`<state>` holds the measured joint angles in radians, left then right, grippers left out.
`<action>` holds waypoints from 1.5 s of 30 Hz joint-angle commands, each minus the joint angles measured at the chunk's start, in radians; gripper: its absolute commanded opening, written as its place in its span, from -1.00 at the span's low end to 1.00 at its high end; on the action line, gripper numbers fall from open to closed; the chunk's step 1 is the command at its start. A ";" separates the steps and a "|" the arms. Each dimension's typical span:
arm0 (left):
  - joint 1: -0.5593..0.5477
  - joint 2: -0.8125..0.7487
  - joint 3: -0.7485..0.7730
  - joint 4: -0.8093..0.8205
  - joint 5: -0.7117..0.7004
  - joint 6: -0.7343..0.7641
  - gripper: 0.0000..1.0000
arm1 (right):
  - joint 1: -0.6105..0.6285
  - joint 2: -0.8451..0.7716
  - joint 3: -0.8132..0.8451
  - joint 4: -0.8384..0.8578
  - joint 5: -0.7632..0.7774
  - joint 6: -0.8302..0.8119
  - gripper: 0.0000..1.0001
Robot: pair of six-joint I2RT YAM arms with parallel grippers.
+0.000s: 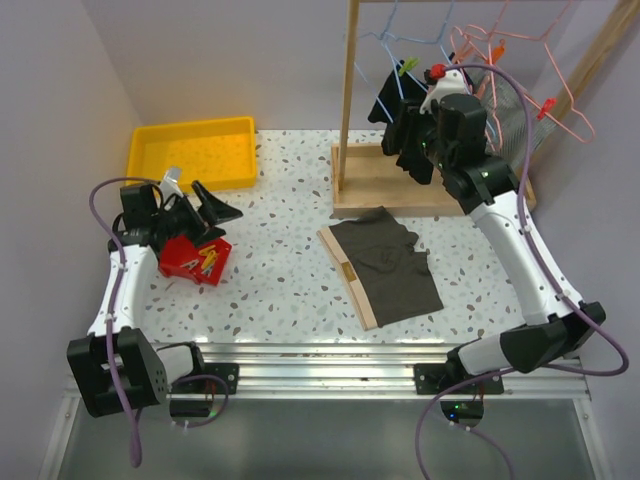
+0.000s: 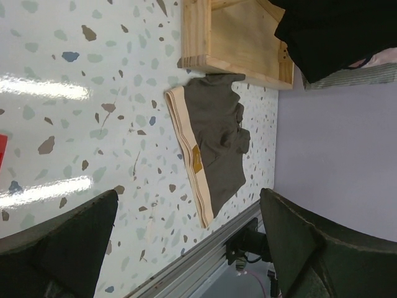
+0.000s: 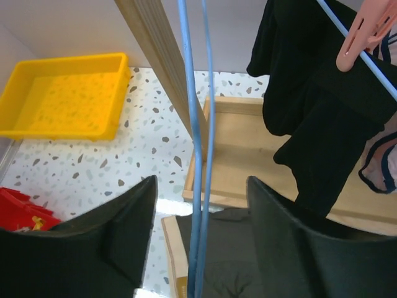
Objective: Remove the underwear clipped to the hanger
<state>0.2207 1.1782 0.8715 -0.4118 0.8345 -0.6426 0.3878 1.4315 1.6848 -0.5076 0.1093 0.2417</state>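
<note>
Black underwear (image 1: 402, 135) hangs clipped to a blue wire hanger (image 1: 385, 85) on the wooden rack; it also shows in the right wrist view (image 3: 316, 105), held by a pink clip (image 3: 356, 40). My right gripper (image 1: 425, 130) is raised beside it and open. In the right wrist view, the hanger's blue wires (image 3: 200, 155) run between the right gripper's (image 3: 201, 236) jaws without being gripped. My left gripper (image 1: 215, 205) is open and empty over the table's left side, far from the rack. A dark olive pair with a tan waistband (image 1: 385, 265) lies flat on the table.
A yellow tray (image 1: 195, 150) stands at the back left. A red box of clips (image 1: 195, 258) sits under the left arm. The rack's wooden base (image 1: 375, 185) and post (image 1: 348, 90) stand at the back right, with orange hangers (image 1: 530, 60) and another garment (image 3: 378, 167) behind.
</note>
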 commanded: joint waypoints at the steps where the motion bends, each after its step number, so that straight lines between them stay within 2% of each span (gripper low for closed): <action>1: -0.055 0.001 0.104 0.054 0.028 0.020 1.00 | 0.002 -0.071 0.035 -0.005 -0.010 0.001 0.30; 2: -0.069 0.006 0.138 0.054 0.023 0.029 1.00 | 0.003 -0.094 0.027 -0.020 -0.005 0.001 0.55; 3: -0.101 0.015 0.153 0.057 0.018 0.031 1.00 | 0.002 -0.136 0.017 -0.031 0.006 0.001 0.97; 7: -0.213 0.049 0.219 0.105 -0.027 0.055 1.00 | 0.002 -0.270 -0.019 -0.109 0.061 -0.002 0.97; 9: -0.344 0.089 0.244 0.102 -0.076 0.109 1.00 | 0.002 -0.328 -0.039 -0.175 0.096 -0.002 0.97; 11: -0.437 0.127 0.277 0.096 -0.176 0.165 1.00 | 0.002 -0.408 -0.050 -0.262 0.154 0.011 0.97; 12: -0.536 0.170 0.288 0.091 -0.219 0.187 1.00 | 0.003 -0.431 -0.054 -0.294 0.173 0.018 0.97; 13: -0.585 0.196 0.299 0.087 -0.314 0.207 1.00 | 0.003 -0.475 -0.057 -0.324 0.184 0.036 0.97; 15: -0.720 0.277 0.323 0.099 -0.397 0.259 1.00 | 0.003 -0.514 -0.079 -0.396 0.193 0.050 0.97; 16: -0.757 0.305 0.334 0.105 -0.482 0.271 1.00 | 0.003 -0.558 -0.089 -0.416 0.193 0.066 0.97; 19: -0.878 0.415 0.348 0.160 -0.608 0.337 1.00 | 0.002 -0.609 -0.138 -0.469 0.178 0.108 0.97; 21: -0.946 0.481 0.362 0.221 -0.644 0.394 1.00 | 0.002 -0.647 -0.178 -0.494 0.155 0.125 0.97; 27: -1.073 0.622 0.373 0.444 -0.753 0.543 1.00 | 0.002 -0.707 -0.261 -0.514 0.107 0.180 0.97; 31: -1.124 0.742 0.438 0.511 -0.791 0.606 1.00 | 0.002 -0.714 -0.267 -0.532 0.089 0.188 0.97; 36: -1.169 0.889 0.540 0.479 -0.811 0.676 1.00 | 0.002 -0.714 -0.267 -0.555 0.090 0.182 0.97; 45: -1.187 0.971 0.581 0.430 -0.761 0.704 0.90 | 0.003 -0.700 -0.277 -0.548 0.090 0.173 0.97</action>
<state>-0.9585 2.1216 1.3937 0.0055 0.0566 0.0223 0.3878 0.7197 1.4097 -1.0550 0.2142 0.4088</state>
